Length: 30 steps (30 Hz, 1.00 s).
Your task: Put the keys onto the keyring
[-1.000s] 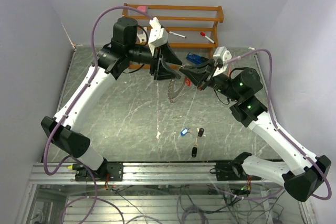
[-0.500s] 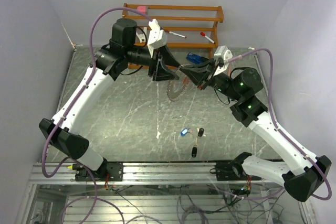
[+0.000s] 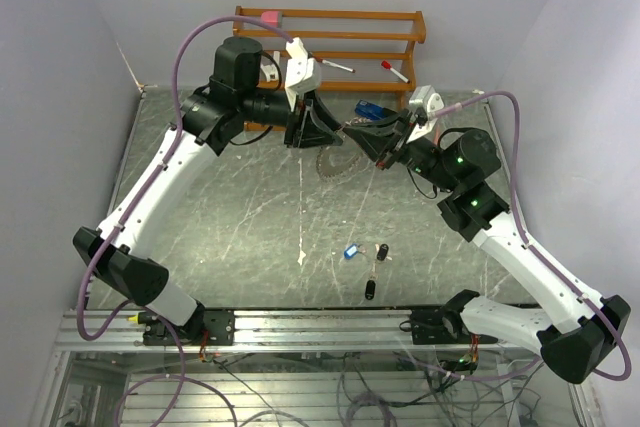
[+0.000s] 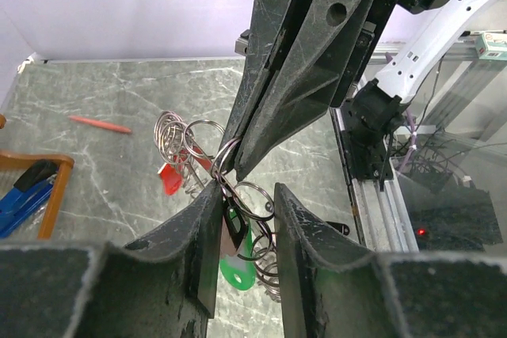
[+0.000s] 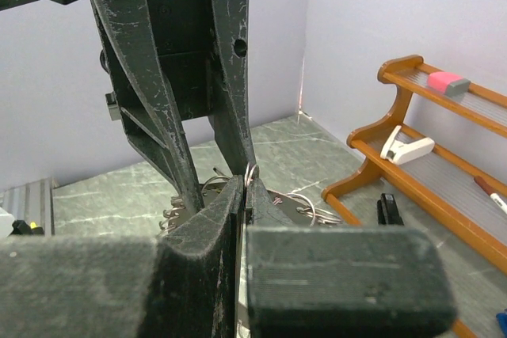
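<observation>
- Closing in, your left gripper [image 4: 247, 195] straddles the keyring [image 3: 330, 165], narrower than a second ago; grip unclear.
- Your right gripper [image 5: 244, 189] stays clenched on it, in the same place.

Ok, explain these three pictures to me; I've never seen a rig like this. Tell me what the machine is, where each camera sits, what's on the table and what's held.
Two robot arms are bolted to a table. One picture looks down from above; the other two come from a camera on each wrist. The right fingers are shut on the keyring, a bunch of wire loops. The left fingers stand apart around those loops; whether they grip is unclear. A blue key and two black keys lie on the table. A wooden rack stands behind.
</observation>
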Each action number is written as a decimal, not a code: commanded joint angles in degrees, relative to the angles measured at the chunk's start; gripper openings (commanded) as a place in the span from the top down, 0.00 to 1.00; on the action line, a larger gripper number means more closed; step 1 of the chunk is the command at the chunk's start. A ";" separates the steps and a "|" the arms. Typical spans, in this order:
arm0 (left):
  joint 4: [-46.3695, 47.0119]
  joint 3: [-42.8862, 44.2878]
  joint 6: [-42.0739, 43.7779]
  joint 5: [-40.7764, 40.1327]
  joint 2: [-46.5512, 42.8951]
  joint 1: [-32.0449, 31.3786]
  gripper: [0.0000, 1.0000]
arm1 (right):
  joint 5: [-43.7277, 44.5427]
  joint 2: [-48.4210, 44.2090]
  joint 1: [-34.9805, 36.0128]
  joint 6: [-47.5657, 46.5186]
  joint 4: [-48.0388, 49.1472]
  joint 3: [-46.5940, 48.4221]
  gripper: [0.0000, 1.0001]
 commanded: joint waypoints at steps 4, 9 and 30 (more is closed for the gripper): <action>-1.82 -0.50 1.46 -4.90 -0.49 -1.76 0.55 | -1.18 -1.03 1.32 0.89 5.90 2.78 1.00; -2.00 -0.29 1.88 -6.48 -0.57 -3.08 0.59 | -0.84 -0.54 1.79 1.39 7.17 2.70 1.00; -7.42 3.51 6.62 -15.27 -1.01 -3.76 0.93 | 1.86 -2.64 2.56 0.78 2.18 2.55 0.92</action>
